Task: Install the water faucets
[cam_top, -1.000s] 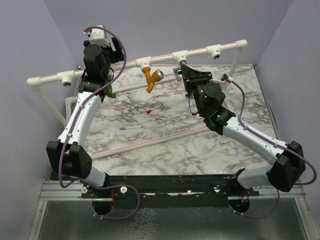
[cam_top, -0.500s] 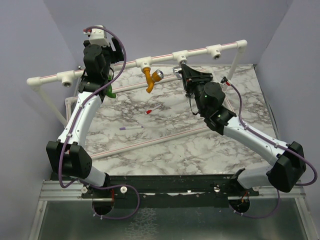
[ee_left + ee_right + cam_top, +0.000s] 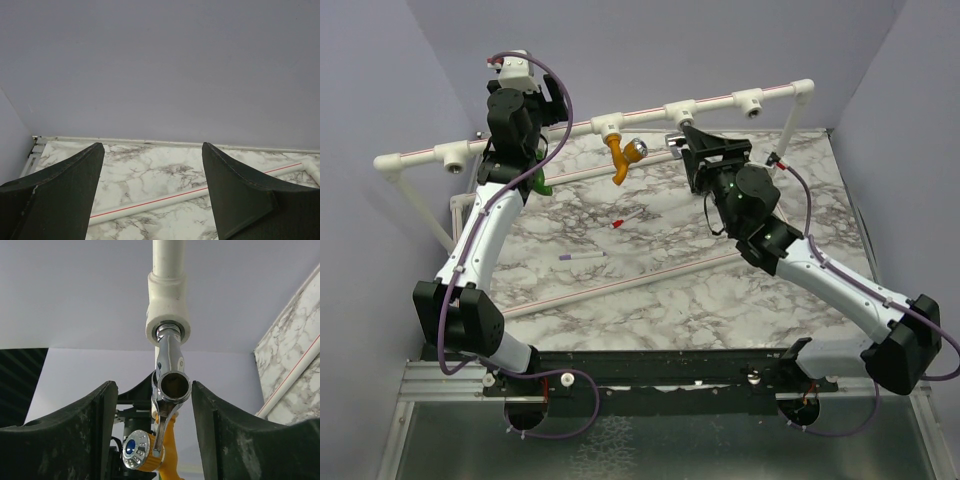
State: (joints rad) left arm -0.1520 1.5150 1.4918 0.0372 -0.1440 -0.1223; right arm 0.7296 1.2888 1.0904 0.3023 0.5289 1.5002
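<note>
The grey metal faucet [image 3: 170, 365] hangs from a white tee joint [image 3: 168, 315] on the back pipe rail, its spout mouth facing the right wrist camera. My right gripper [image 3: 154, 386] is open and straddles it, with a gap on the left side. In the top view the grey faucet [image 3: 674, 146] is at my right gripper [image 3: 687, 142]. The mustard-orange faucet [image 3: 619, 160] with a silver knob hangs from the neighbouring tee. The green faucet [image 3: 542, 187] hangs from the rail, partly hidden under my left arm. My left gripper [image 3: 152, 200] is open and empty, raised near the rail [image 3: 546, 100].
The white pipe rail [image 3: 720, 103] runs across the back with several tee joints. A red-tipped stick [image 3: 626, 218] and a purple-tipped stick [image 3: 580, 256] lie on the marble table [image 3: 650, 290]. A thin red-striped pipe [image 3: 165, 200] lies on the table.
My right arm has swung a little to the right and its wrist has shifted at the grey faucet. The left arm has not moved.
</note>
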